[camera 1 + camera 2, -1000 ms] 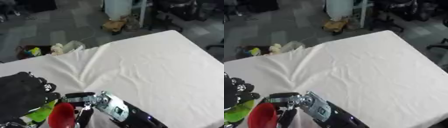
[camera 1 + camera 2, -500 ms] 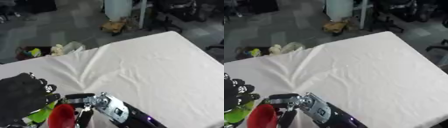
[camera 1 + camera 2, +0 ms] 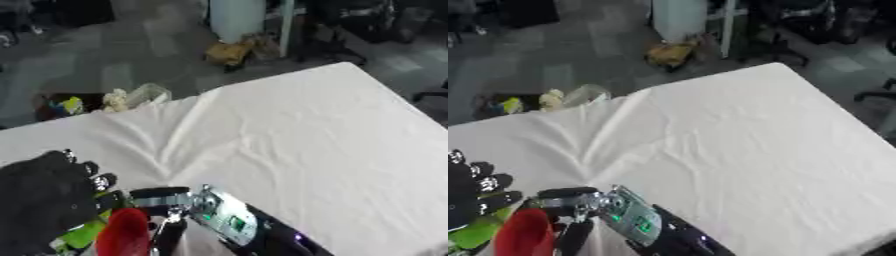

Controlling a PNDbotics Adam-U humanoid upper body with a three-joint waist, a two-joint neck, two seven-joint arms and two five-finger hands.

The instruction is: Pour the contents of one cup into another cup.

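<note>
A red cup (image 3: 122, 234) shows at the bottom left, tilted, its rim toward the green cup (image 3: 84, 233) just to its left. My right hand (image 3: 165, 216) comes in from the bottom edge and has its dark fingers curled round the red cup; its wrist (image 3: 222, 220) shows a green light. My black left hand (image 3: 42, 202) sits at the lower left with its fingers curled over the green cup, hiding most of it. What either cup holds is hidden.
The table carries a creased white cloth (image 3: 289, 145), with its far edge at the top and its right corner (image 3: 354, 66) far off. Beyond it lie a grey floor, a bag of litter (image 3: 122, 98) and chair legs.
The table and the things beyond it keep their places in the picture, so the camera held still. My left hand has moved slightly closer to the red cup; my right hand and the red cup keep their places.
</note>
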